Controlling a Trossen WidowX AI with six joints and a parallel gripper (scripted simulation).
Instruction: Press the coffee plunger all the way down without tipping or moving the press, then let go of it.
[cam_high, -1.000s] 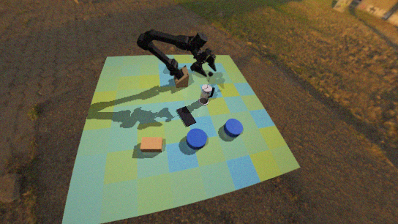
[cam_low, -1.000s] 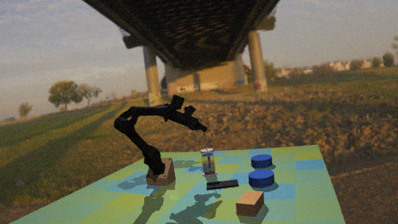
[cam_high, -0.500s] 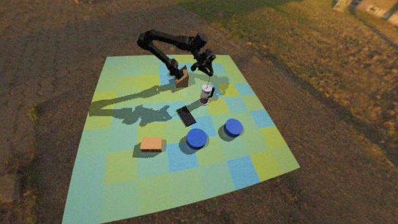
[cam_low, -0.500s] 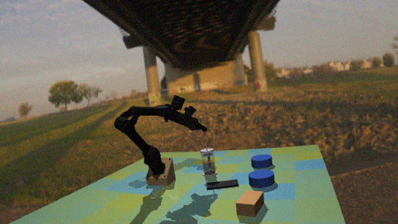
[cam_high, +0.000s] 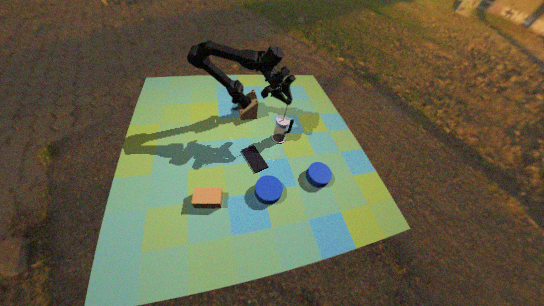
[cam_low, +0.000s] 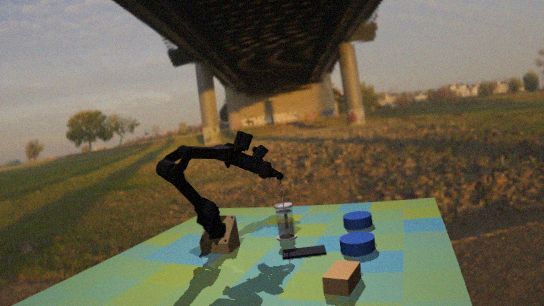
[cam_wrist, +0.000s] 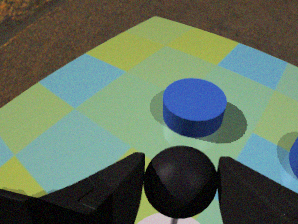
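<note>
The coffee press (cam_high: 281, 129) (cam_low: 286, 221) stands upright, with a clear body, a pale lid and a dark handle. Its thin plunger rod (cam_high: 286, 111) (cam_low: 283, 192) rises well above the lid. My gripper (cam_high: 289, 101) (cam_low: 280, 177) (cam_wrist: 181, 165) is shut on the black round plunger knob (cam_wrist: 180, 182), one finger on each side, high above the lid. In the wrist view a part of the pale lid (cam_wrist: 150, 220) and the rod show below the knob. The fingers hide most of the knob in the top and exterior views.
A black flat slab (cam_high: 255, 159) (cam_low: 304, 251) lies close to the press. Two blue discs (cam_high: 269, 189) (cam_high: 319, 174) (cam_low: 357, 244) (cam_low: 357, 220) and an orange-brown block (cam_high: 207, 197) (cam_low: 341, 278) stand farther from the arm's base. One disc (cam_wrist: 194, 107) is ahead in the wrist view.
</note>
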